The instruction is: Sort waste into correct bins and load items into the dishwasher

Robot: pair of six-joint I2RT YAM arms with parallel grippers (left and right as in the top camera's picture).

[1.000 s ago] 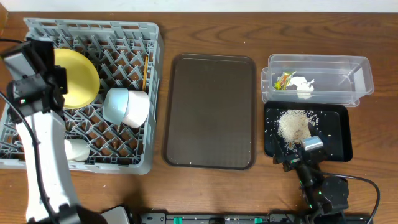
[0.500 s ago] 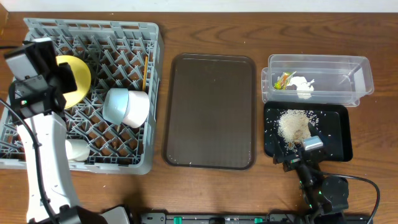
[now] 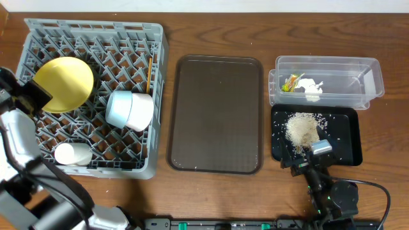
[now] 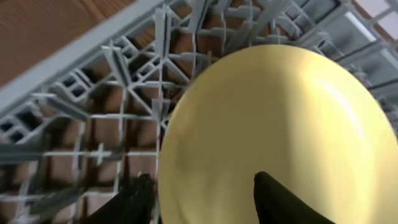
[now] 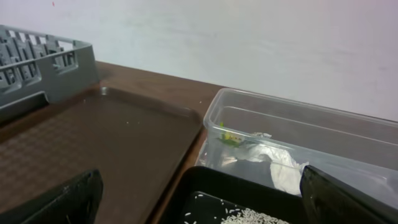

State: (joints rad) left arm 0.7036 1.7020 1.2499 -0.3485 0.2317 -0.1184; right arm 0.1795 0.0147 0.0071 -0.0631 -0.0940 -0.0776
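Note:
The yellow plate (image 3: 64, 83) leans in the grey dish rack (image 3: 96, 38) at its left side, and fills the left wrist view (image 4: 280, 118). My left gripper (image 3: 37, 97) is open at the plate's left rim, with its fingers (image 4: 134, 199) apart and the rim between them. The blue bowl (image 3: 120, 107), white bowl (image 3: 144, 112), white cup (image 3: 71, 153) and chopsticks (image 3: 149, 73) are in the rack. The wrapper (image 3: 293, 82) and tissue (image 3: 311, 88) lie in the clear tub (image 3: 367, 80). The rice scraps (image 3: 301, 128) lie in the black tray (image 3: 345, 144). My right gripper (image 3: 307, 163) is open and empty at the black tray's front edge.
The brown serving tray (image 3: 216, 114) lies between the rack and the bins, and shows in the right wrist view (image 5: 93, 143). That view also shows the clear tub (image 5: 298, 118), the tissue (image 5: 280, 168), the black tray (image 5: 193, 186) and a rack corner (image 5: 37, 62).
My left arm has moved to the left, still at the left rim of the plate, which now shows whole and leaning in the rack. The right arm has not moved.

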